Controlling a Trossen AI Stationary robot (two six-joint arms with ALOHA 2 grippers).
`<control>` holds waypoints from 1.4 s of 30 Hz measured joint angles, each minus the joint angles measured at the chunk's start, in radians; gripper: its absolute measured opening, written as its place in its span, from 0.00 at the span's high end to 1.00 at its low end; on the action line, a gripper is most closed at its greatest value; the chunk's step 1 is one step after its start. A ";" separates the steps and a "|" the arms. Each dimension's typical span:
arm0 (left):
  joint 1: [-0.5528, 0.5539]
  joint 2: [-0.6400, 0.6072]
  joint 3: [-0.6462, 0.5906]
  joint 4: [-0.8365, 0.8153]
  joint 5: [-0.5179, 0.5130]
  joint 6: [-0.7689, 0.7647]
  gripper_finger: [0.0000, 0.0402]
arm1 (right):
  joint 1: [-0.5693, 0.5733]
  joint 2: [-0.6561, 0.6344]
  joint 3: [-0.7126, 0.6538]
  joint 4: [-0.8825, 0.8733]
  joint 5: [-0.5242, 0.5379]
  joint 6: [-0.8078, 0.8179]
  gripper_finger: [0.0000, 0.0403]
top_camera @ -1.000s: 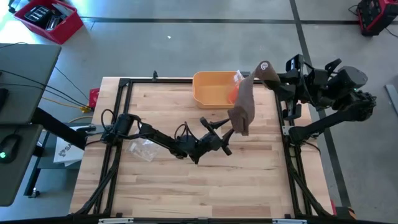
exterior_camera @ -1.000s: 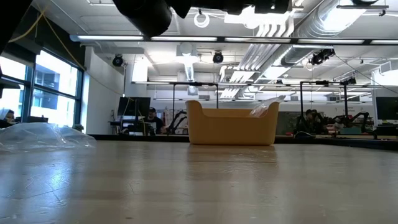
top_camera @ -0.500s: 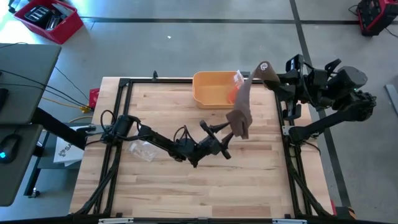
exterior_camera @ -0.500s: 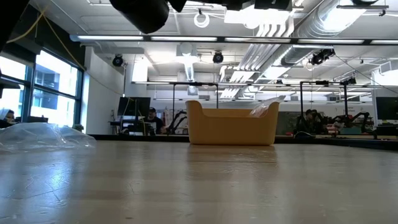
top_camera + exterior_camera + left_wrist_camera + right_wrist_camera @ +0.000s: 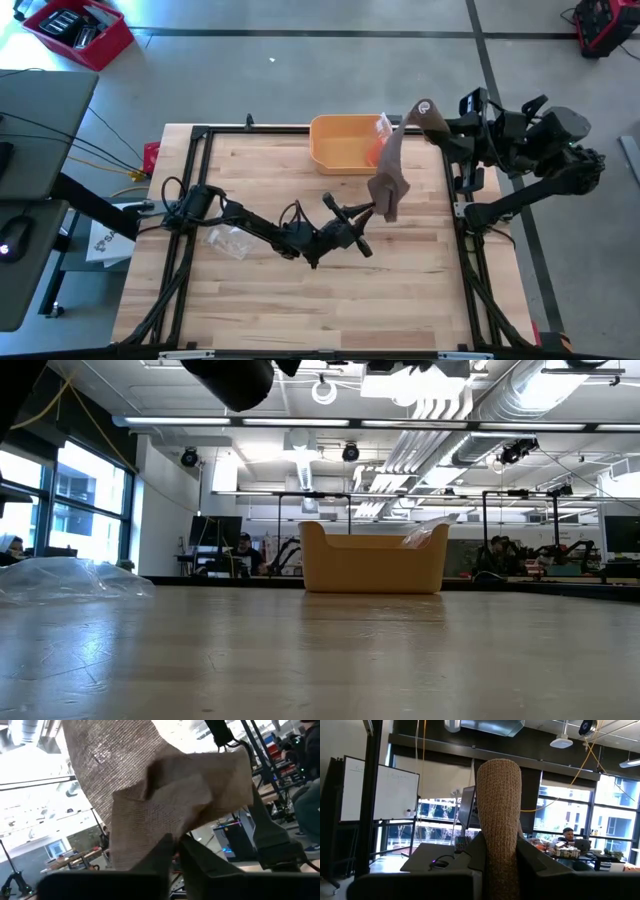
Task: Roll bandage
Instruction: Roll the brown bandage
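bandage (image 5: pixel 388 178) between both pincers

Grey concrete floor (image 5: pixel 300 70) all around the wooden tabletop (image 5: pixel 270 300), dark tape lines running across it. A red crate (image 5: pixel 78 32) sits off in the far corner, a grey desk (image 5: pixel 35 120) alongside. Looking level now: white ceiling ducts (image 5: pixel 440 405) and strip lights overhead, tall windows (image 5: pixel 60 500) bright with daylight, people seated at distant workbenches. Behind the right arm, a whiteboard (image 5: pixel 377 795) against a dark wall, more windows (image 5: pixel 612 820) beyond.
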 joint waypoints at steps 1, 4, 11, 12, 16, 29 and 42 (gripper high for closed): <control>0.000 0.000 0.000 0.000 -0.002 -0.003 0.97 | 0.000 0.000 0.000 0.000 0.000 0.000 0.90; 0.000 0.000 -0.006 -0.003 -0.019 -0.050 0.98 | 0.000 0.000 0.000 0.000 0.000 0.000 0.90; -0.004 -0.012 -0.119 -0.008 -0.082 -0.301 1.00 | 0.000 0.000 0.000 -0.012 0.000 0.008 0.90; -0.004 -0.021 -0.151 -0.008 -0.080 -0.361 1.00 | 0.000 0.000 0.000 -0.014 0.000 0.008 0.90; -0.008 -0.078 -0.322 0.002 -0.067 -0.625 1.00 | 0.000 -0.001 0.000 -0.017 0.000 0.007 0.90; -0.165 -0.132 -0.594 0.127 -0.175 -0.972 1.00 | -0.012 -0.005 0.000 -0.006 0.128 -0.082 0.90; -0.398 -0.132 -0.599 0.077 -0.304 -1.206 1.00 | -0.137 -0.008 0.000 -0.063 0.153 -0.086 0.90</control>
